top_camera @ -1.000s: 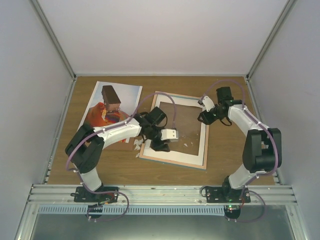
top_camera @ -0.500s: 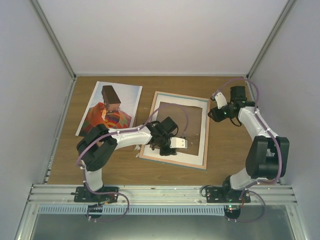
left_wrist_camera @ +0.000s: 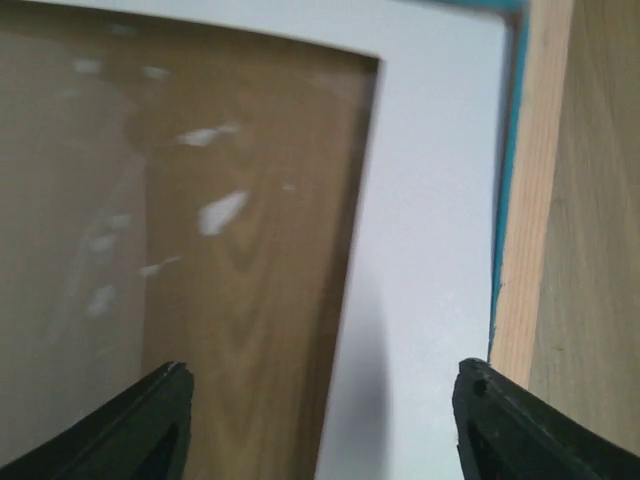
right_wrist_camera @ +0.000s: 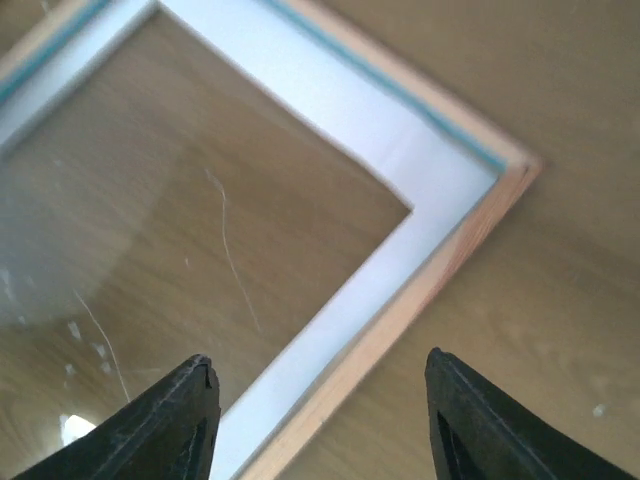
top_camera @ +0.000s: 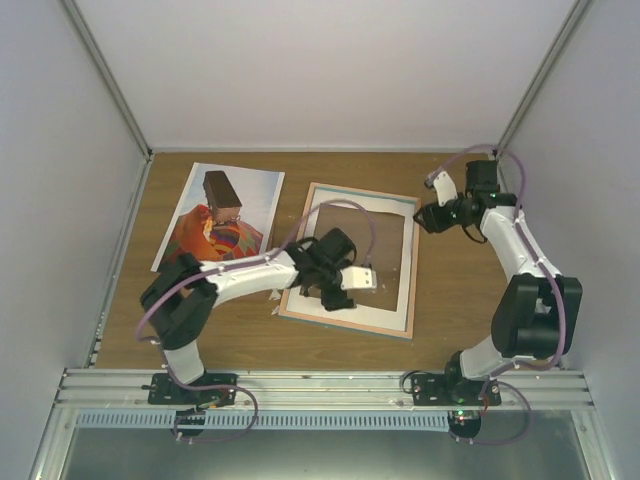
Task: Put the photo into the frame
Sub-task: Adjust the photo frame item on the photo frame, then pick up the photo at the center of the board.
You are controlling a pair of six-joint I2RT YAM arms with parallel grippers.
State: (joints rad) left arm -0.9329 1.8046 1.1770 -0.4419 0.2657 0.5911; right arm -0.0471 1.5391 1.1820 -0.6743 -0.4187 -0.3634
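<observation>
The photo [top_camera: 215, 212], a print of an orange-red balloon with a dark basket, lies flat at the back left of the table. The frame [top_camera: 404, 290] lies flat in the middle, a white mat [left_wrist_camera: 430, 200] inside its teal and light wood edge [left_wrist_camera: 525, 200], and the table shows through the opening. My left gripper [top_camera: 366, 281] [left_wrist_camera: 320, 425] hovers open over the mat's inner edge near a near corner, holding nothing. My right gripper [top_camera: 437, 194] [right_wrist_camera: 320, 420] hangs open above the frame's far right corner [right_wrist_camera: 520, 165], its fingers [right_wrist_camera: 185, 420] to either side of the wood edge, empty.
White flecks [left_wrist_camera: 222, 210] dot the pane inside the mat. A few white scraps [top_camera: 275, 300] lie by the frame's near left corner. Grey walls enclose the table on three sides, and a metal rail [top_camera: 320, 385] runs along the near edge.
My left gripper has shifted slightly right over the frame and opened wider. My right gripper has pulled back and to the right, off the frame's right side, and opened.
</observation>
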